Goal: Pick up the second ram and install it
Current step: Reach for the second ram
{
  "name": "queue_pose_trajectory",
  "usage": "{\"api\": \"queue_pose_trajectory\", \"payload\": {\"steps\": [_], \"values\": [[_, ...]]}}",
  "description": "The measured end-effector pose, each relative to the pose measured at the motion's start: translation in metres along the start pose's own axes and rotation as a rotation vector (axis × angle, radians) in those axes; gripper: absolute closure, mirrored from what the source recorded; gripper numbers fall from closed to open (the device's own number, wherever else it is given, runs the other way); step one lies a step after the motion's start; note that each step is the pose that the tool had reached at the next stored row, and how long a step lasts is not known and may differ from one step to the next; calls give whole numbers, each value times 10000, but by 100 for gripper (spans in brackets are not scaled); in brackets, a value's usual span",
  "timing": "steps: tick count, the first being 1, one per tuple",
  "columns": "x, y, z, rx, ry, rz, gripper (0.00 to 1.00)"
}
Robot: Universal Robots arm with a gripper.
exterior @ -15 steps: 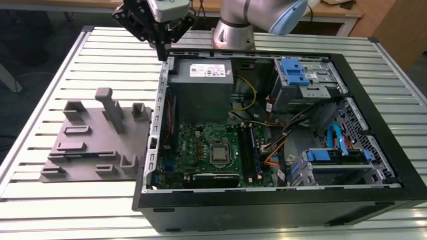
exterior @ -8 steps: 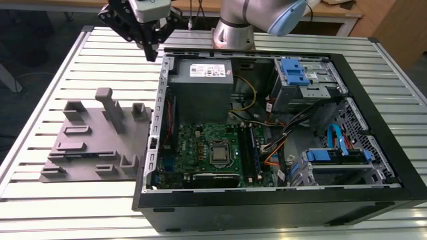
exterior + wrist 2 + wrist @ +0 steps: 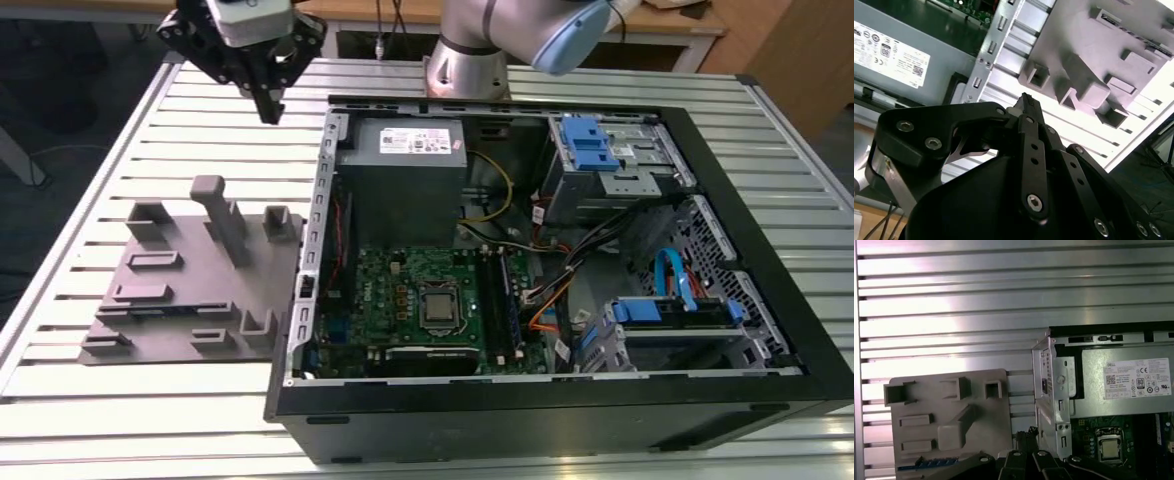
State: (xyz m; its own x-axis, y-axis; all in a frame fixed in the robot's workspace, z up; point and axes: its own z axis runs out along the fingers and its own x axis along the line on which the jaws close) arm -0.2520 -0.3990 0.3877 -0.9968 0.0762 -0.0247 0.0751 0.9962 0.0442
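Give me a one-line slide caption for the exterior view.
Gripper hovers over the slatted table beside the open computer case, apart from the grey tray.

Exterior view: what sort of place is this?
Probably a robotics lab bench for PC assembly: an open computer case on a slatted aluminium table, a grey fixture tray beside it, and a robot arm.
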Motion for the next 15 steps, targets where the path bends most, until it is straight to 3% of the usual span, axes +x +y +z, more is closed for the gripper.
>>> {"api": "queue_pose_trajectory", "payload": {"steps": [8, 15], "values": [[266, -20, 5, 0, 0, 0, 89], [447, -34, 11, 1, 1, 1, 89]]}}
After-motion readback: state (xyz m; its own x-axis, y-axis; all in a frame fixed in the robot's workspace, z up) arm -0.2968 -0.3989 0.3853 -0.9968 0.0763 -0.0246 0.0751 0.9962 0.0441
